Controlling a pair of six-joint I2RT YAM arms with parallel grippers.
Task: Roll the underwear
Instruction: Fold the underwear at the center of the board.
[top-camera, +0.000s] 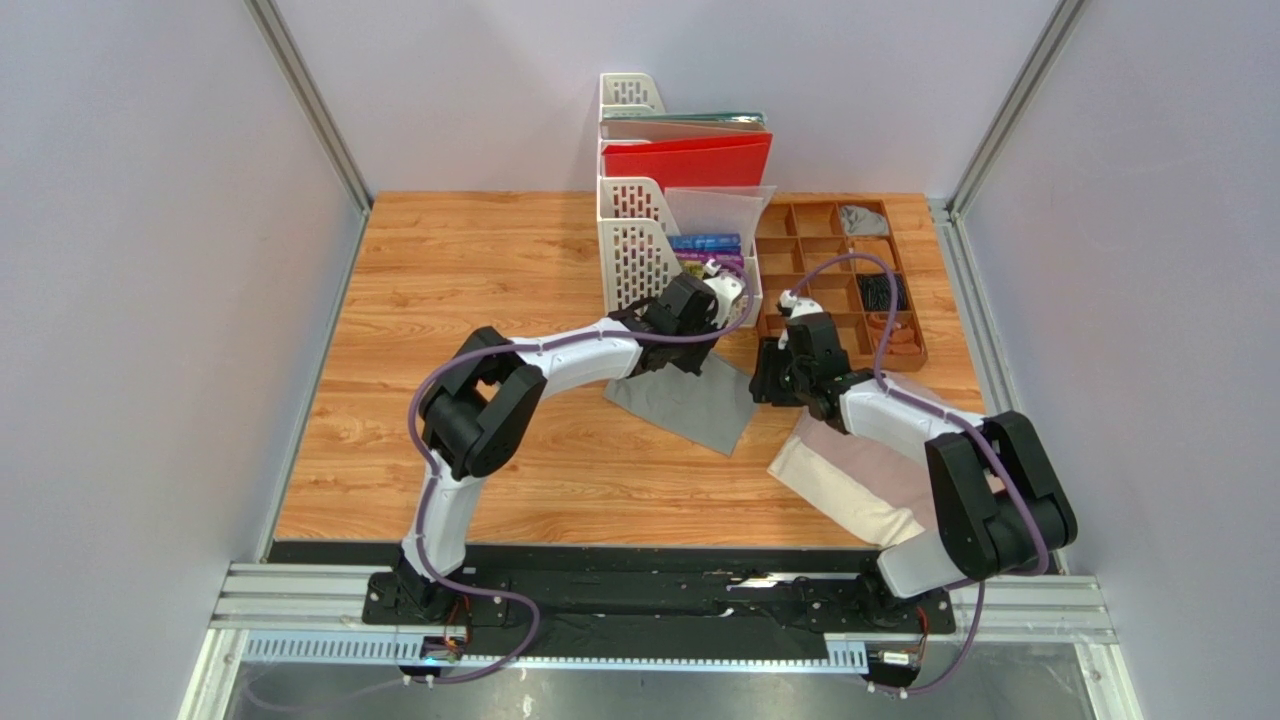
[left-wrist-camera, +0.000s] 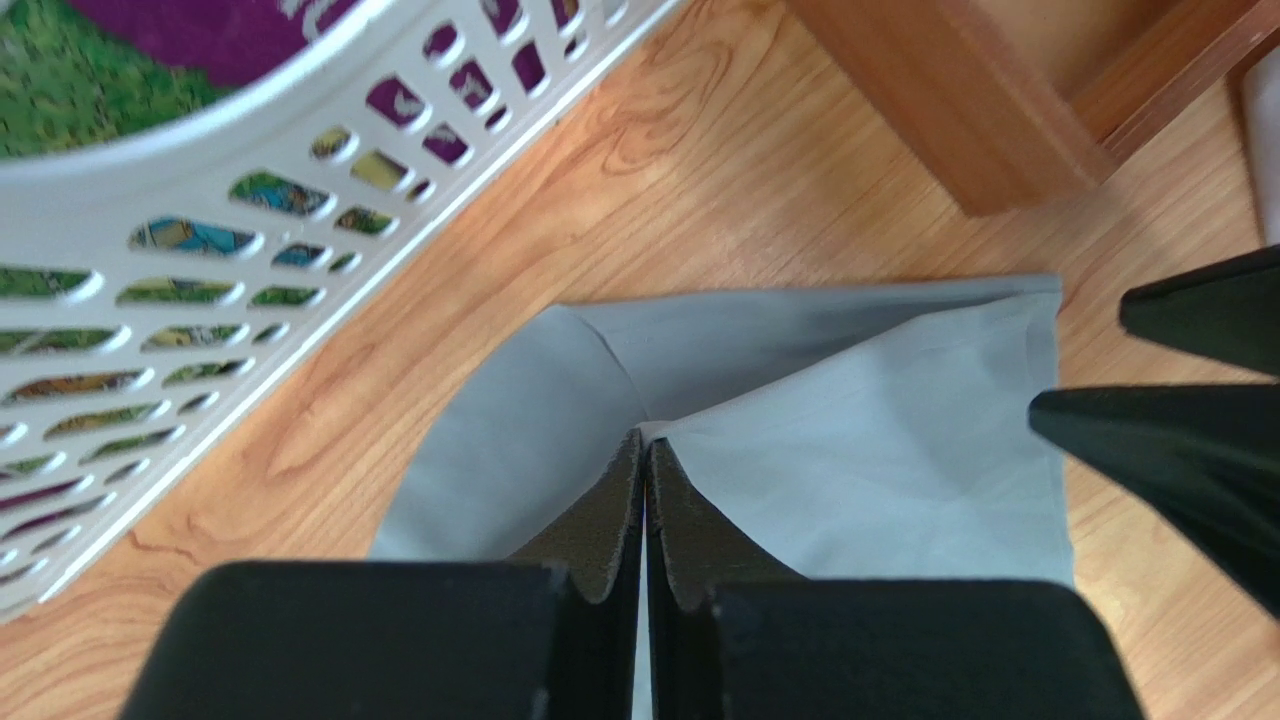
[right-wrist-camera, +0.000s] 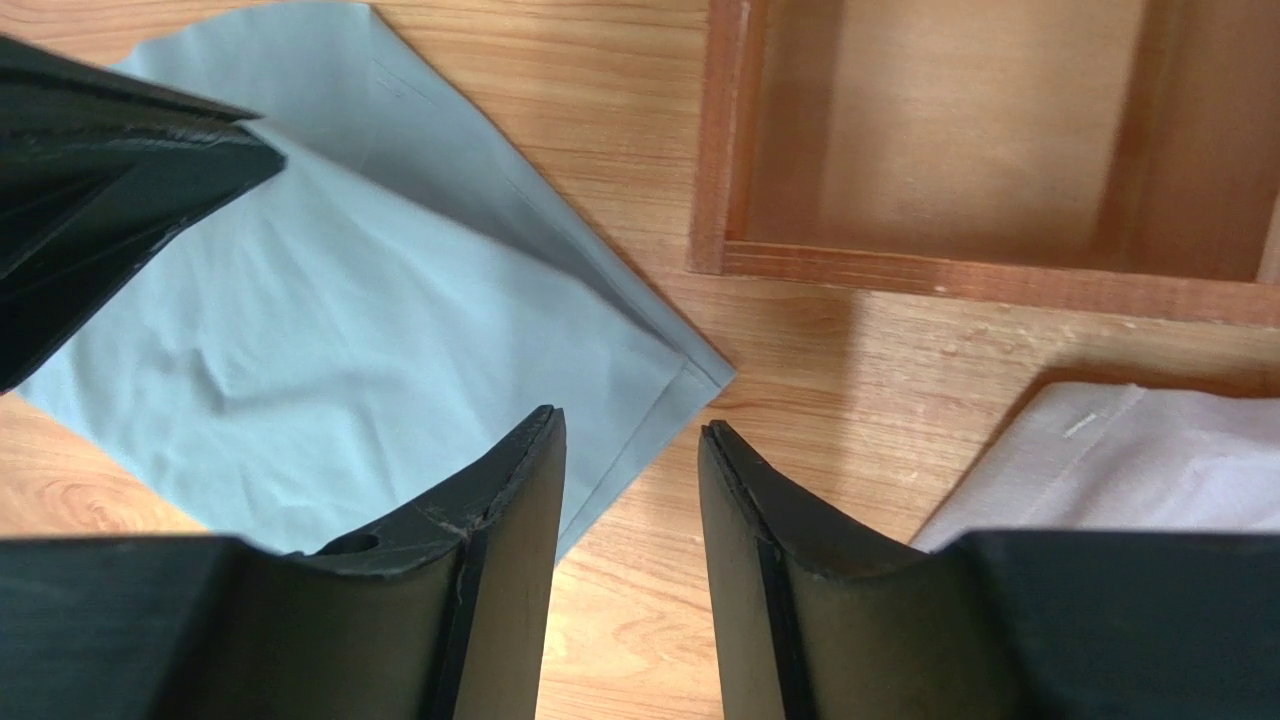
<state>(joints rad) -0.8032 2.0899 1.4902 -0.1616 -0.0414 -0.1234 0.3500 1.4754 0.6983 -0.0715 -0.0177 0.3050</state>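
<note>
The grey underwear (top-camera: 684, 405) lies flat on the wooden table in front of the file rack, partly folded. My left gripper (top-camera: 718, 342) is shut on a raised fold of it near its far edge; in the left wrist view the cloth (left-wrist-camera: 842, 435) peaks up at the pinched tips (left-wrist-camera: 646, 450). At the cloth's right corner (right-wrist-camera: 346, 345), my right gripper (top-camera: 766, 375) stands open (right-wrist-camera: 631, 435) with the cloth's edge showing between its fingers. The pale pinkish-beige underwear (top-camera: 849, 473) lies spread under the right arm, and its edge (right-wrist-camera: 1112, 465) shows in the right wrist view.
A white file rack (top-camera: 646, 240) with books and a red folder stands just behind the grey cloth. A wooden compartment tray (top-camera: 842, 270) sits at the back right, its corner (right-wrist-camera: 721, 255) close to my right gripper. Grey walls enclose the table.
</note>
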